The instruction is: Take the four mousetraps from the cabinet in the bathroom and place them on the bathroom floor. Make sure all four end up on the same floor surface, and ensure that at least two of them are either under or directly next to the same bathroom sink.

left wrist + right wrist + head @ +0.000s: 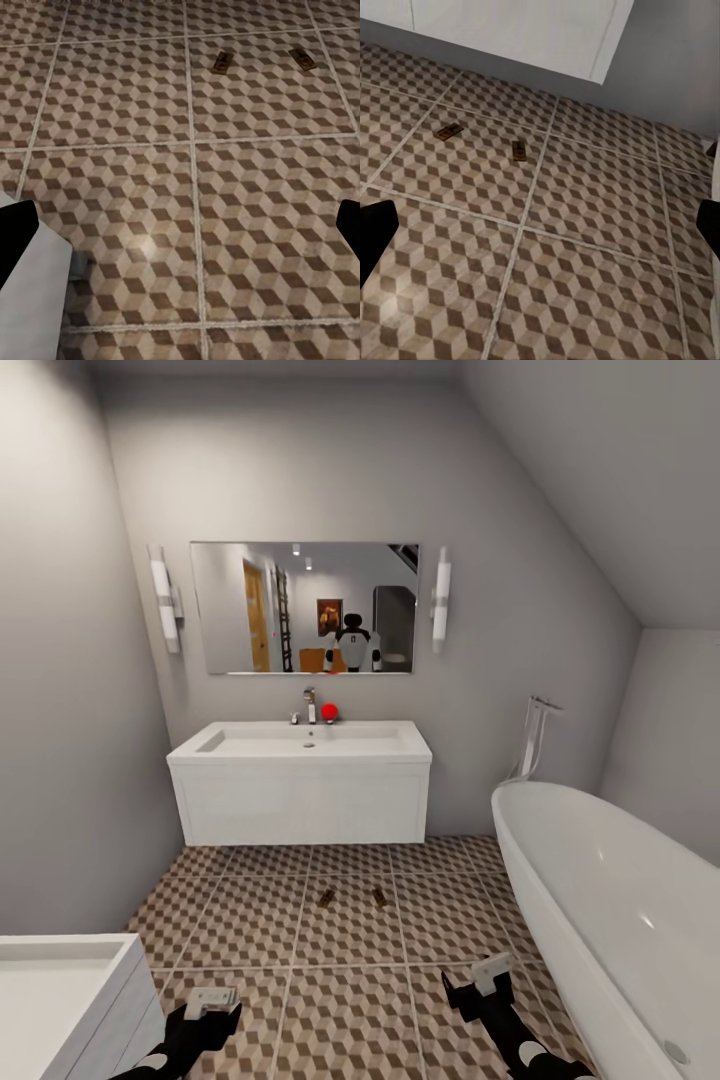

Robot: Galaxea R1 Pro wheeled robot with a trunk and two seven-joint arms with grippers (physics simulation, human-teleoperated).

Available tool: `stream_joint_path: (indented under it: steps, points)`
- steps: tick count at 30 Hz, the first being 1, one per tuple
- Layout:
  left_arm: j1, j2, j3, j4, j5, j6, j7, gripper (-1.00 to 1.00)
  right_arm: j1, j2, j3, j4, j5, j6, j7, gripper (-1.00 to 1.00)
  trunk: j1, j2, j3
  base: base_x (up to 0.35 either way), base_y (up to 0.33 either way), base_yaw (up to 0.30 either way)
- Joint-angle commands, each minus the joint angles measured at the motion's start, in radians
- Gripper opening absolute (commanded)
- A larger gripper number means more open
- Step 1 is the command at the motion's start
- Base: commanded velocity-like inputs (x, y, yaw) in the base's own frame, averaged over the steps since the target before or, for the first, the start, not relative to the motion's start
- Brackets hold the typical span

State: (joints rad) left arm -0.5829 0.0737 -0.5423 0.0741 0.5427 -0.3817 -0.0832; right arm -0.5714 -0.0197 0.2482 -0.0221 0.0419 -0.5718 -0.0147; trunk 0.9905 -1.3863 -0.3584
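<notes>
- Two mousetraps on the bathroom floor [350,1000], flat on the cube-pattern tiles in front of the sink [300,743]: left mousetrap [326,897], right mousetrap [379,897].
- They sit side by side, near each other but not touching, on the same tile with no grout line between them.
- Both lie in front of the white vanity, not under it, roughly below the tap.
- Left gripper [212,1000] low over the floor at the near left, next to a white unit [60,990]; fingers spread, nothing between them.
- Right gripper [490,972] low at the near right, beside the bathtub [610,900]; fingers spread, empty.
- Traps are ahead of both grippers, well apart from them, roughly between the two arms' lines.
- Left wrist view: same pair ahead on the tiles, [220,63] and [303,59].
- Right wrist view: pair at [448,132] and [518,151], vanity front beyond.
- Mirror [305,608] above the sink reflects the robot.
</notes>
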Motion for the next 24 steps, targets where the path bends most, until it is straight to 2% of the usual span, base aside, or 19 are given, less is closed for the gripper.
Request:
stream_joint_path:
  steps: [1, 24]
  points:
    - [-0.002, -0.001, -0.005, 0.004, 0.011, -0.005, -0.008, 1.00, -0.001, 0.000, 0.000, 0.001, 0.004, -0.002, -0.002, 1.00, 0.000, -0.001, -0.001, 0.000, 0.000, 0.000]
    - [-0.002, -0.005, -0.004, 0.004, 0.012, 0.003, -0.006, 1.00, -0.001, 0.000, 0.000, 0.001, 0.005, 0.005, 0.000, 1.00, 0.000, -0.001, 0.001, 0.000, 0.000, 0.000]
